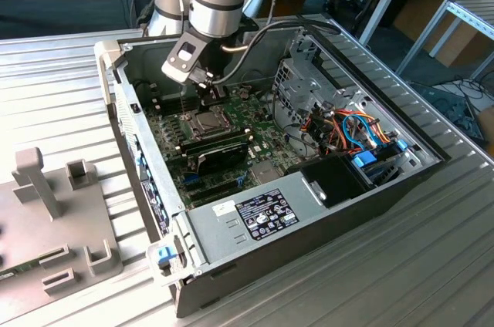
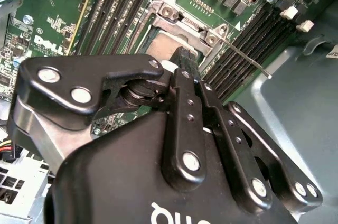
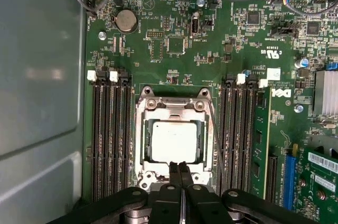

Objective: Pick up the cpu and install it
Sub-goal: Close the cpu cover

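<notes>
The cpu (image 3: 174, 140) is a flat square chip with a dull, pale silver-grey metal top, smooth and matte. It lies flat inside the square metal socket frame (image 3: 141, 129) on the green motherboard (image 3: 174, 49), between two banks of long black memory slots (image 3: 111, 134). In the first wrist view the gripper (image 3: 179, 167) has its two slim black fingers (image 3: 175, 174) pressed together with nothing between them. Their tips sit at the frame's edge, just beside one side of the chip. A thin bare-metal lever (image 2: 248, 59) juts out from the socket, straight and wire-like. All of this sits inside an open sheet-metal computer case (image 1: 324, 238)
</notes>
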`<state>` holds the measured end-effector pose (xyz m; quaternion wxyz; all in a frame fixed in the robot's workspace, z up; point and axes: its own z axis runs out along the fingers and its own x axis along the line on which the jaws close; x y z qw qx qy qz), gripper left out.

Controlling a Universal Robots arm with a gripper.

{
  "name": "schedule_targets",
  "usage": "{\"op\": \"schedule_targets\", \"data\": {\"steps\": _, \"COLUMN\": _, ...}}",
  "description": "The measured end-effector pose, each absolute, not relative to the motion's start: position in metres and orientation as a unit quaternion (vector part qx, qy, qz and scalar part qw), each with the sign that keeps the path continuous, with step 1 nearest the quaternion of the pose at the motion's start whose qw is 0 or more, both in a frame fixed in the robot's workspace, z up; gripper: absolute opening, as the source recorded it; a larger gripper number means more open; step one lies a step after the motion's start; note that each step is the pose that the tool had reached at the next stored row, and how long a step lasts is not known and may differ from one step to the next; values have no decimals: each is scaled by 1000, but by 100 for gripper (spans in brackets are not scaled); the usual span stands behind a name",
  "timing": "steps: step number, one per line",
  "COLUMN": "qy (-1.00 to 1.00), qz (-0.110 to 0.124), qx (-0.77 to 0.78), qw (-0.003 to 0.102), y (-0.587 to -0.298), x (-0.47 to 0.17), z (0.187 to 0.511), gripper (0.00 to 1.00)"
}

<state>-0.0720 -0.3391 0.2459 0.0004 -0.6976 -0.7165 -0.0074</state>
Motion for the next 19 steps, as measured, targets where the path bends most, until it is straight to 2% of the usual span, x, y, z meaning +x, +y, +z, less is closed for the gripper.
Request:
{"op": "schedule_targets", "data": {"steps": 6, "qy": -716, "qz": -8, "qx": -698, "qw": 0, "y": -339, "x": -72, "z": 244, "gripper": 11}}
{"op": "schedule_targets", "data": {"steps": 19, "qy": -716, "qz": -7, "qx": -698, "qw": 0, "y": -339, "x": -79, "z": 218, "gripper": 11}}
